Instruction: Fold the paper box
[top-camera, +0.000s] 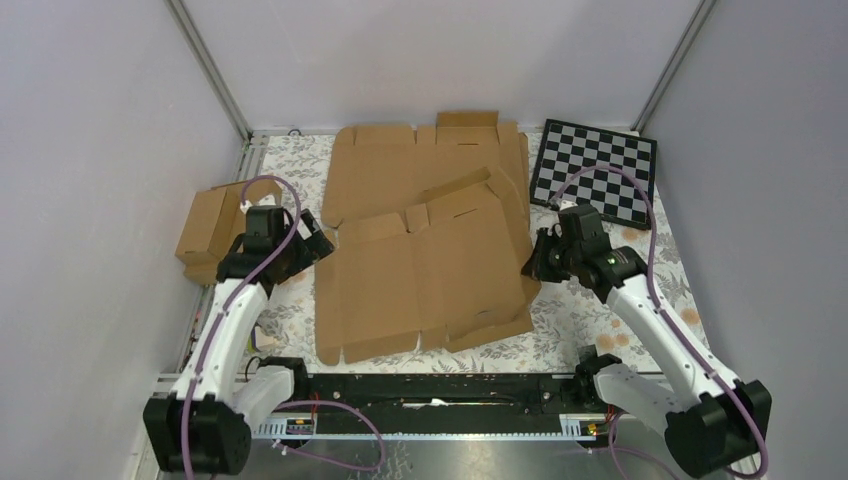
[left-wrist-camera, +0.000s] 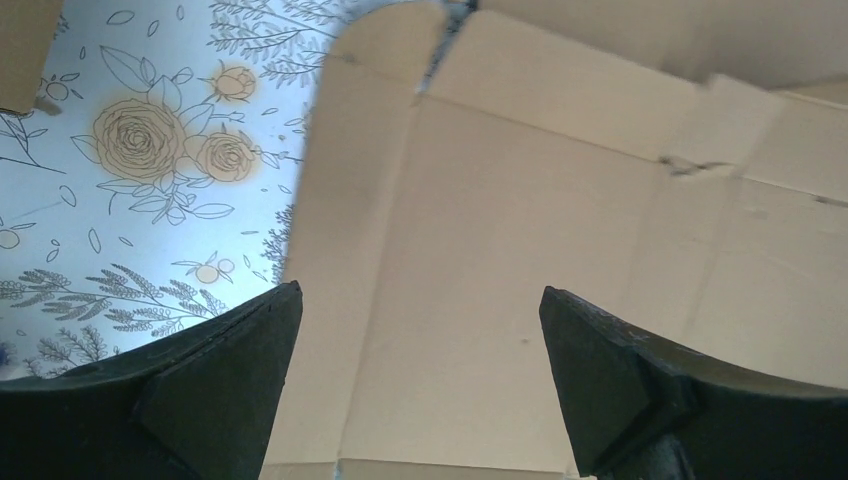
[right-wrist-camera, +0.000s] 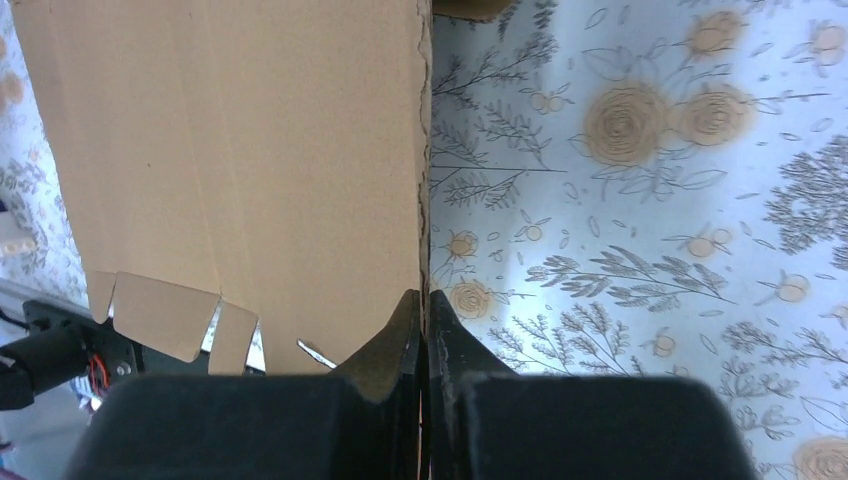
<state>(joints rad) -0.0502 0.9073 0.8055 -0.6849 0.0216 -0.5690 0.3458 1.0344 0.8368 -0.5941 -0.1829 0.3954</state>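
Pinching the paper box (top-camera: 425, 275) by its side edge with the right gripper (right-wrist-camera: 425, 300), closed tight on the cardboard, probably to anchor that side or to lift it along a crease. Raised off the surface on the pinched side, spread from that gripper across to the left gripper (left-wrist-camera: 420, 300). Spread wide and holding nothing there, poised over the opposite side panel with the box's outer edge just under one finger, likely set to take that side once the pinched one is steady. Ahead of both grippers, overlapping the flat cardboard blank (top-camera: 420, 165) with the far flaps, which seem slightly raised; hard to tell exactly where one sheet ends. Expect a snag there if the far flaps are folded without first drawing the box back toward the arms. On the outer side of the right gripper, plenty of bare floral surface for swinging outward, with a checkerboard (top-camera: 595, 170) just ahead and close by. On the outer side of the left gripper, far less room — two small joined boxes (top-camera: 205, 235) close by, so better to move inward or upward. Behind both grippers, only a narrow strip between the box's tabbed near edge and the rail.
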